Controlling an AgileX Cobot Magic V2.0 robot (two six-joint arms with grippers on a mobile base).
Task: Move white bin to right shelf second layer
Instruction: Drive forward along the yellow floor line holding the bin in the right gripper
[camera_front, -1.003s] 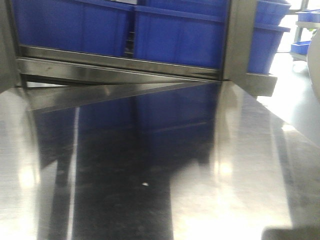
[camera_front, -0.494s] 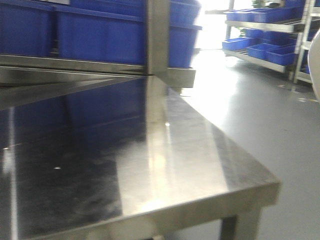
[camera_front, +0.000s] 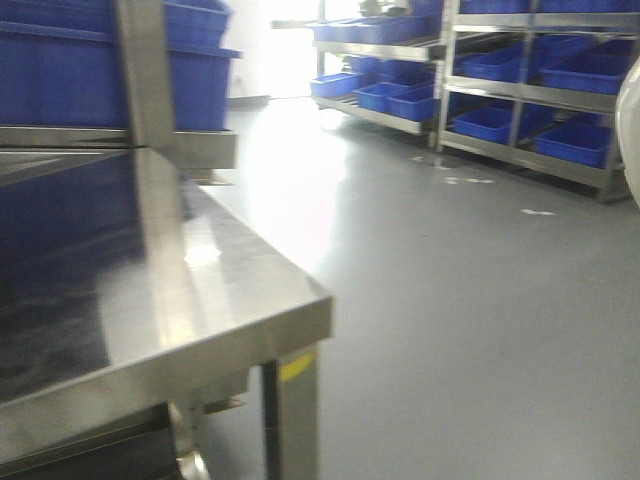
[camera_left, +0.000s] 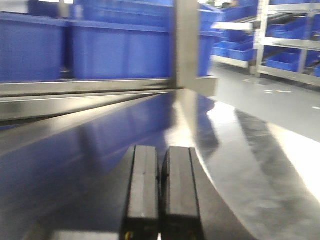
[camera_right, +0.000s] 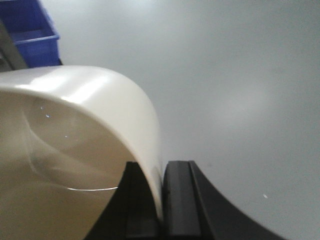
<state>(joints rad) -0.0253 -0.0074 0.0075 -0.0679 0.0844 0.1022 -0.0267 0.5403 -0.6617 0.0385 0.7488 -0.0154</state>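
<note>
The white bin fills the left of the right wrist view, glossy and cream, hanging above grey floor. My right gripper is shut on its wall, one finger inside the mouth and one outside. A sliver of the white bin shows at the front view's right edge. My left gripper is shut on nothing, low over a steel table. Across the floor stands a multi-tier steel rack on the right, blue crates on its levels; its second layer is far and blurred.
The steel table ends in a corner with a leg at lower left. Blue crates sit behind a steel post. Grey floor stretches to the racks. Another rack stands further back.
The front view has swung right: the table top slid to the left, its corner and leg appeared, and the floor and far racks came into view.
</note>
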